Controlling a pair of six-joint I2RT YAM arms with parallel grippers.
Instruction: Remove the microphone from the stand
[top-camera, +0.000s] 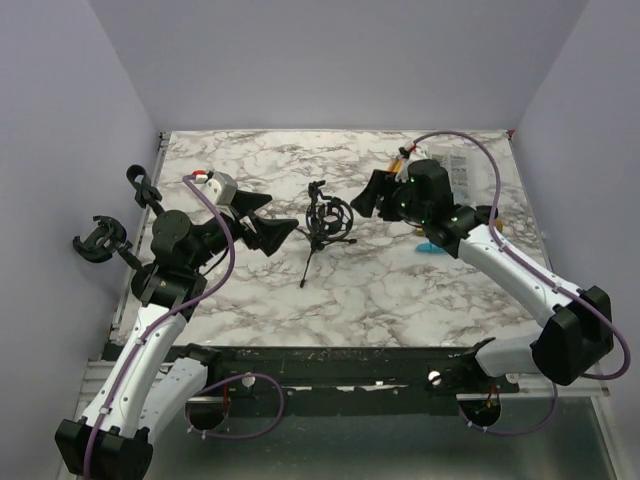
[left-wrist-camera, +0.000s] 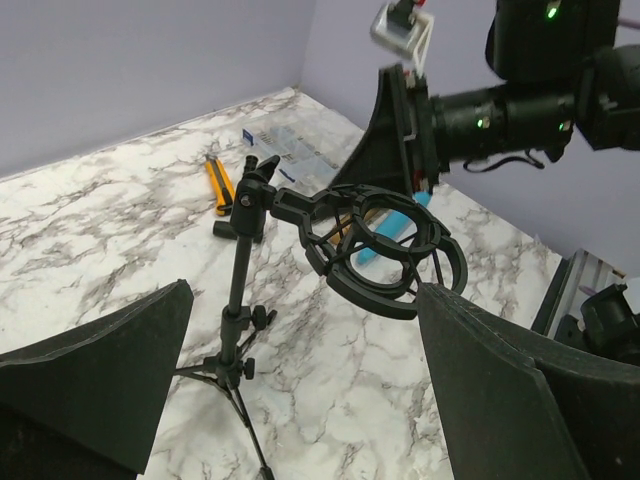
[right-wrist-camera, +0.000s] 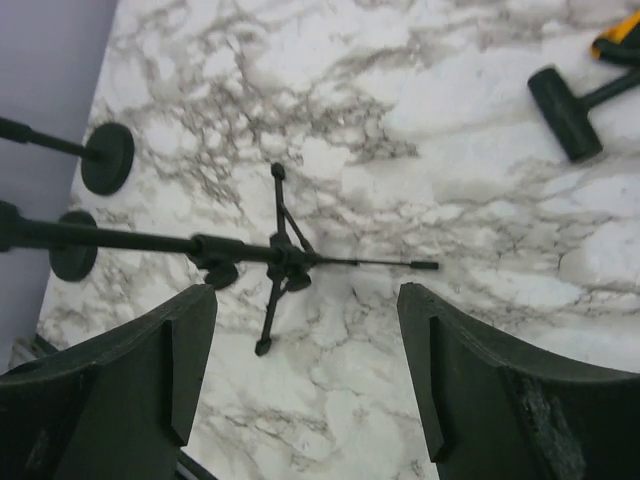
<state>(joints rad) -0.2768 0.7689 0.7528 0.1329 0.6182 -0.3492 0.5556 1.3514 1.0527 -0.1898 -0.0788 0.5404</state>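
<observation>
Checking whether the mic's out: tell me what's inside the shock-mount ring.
No microphone: the ring on the stand holds only its own bands. Its rim partly covers a blue object behind.

Tabletop (top-camera: 400, 300), marble-patterned: 1.
Arms: 2, namely left arm (top-camera: 150, 330) and right arm (top-camera: 510, 265).
Pincers: 2, one per arm, namely left pincer (left-wrist-camera: 305, 290) and right pincer (right-wrist-camera: 305, 295); 2 fingers each, 4 in all.
Tripod stand (left-wrist-camera: 240, 290): 1, with 3 legs and 1 ring-shaped shock mount (left-wrist-camera: 372, 293).
Orange-handled tool (left-wrist-camera: 218, 183): 1.
Black mallet-shaped item (right-wrist-camera: 565, 100): 1.
Clear printed packet (left-wrist-camera: 290, 148): 1.
Small blue object (top-camera: 430, 247): 1, kind not discernible.
Black clamp brackets at the left tabletop edge: 2, namely nearer bracket (top-camera: 98, 240) and farther bracket (top-camera: 143, 185).
</observation>
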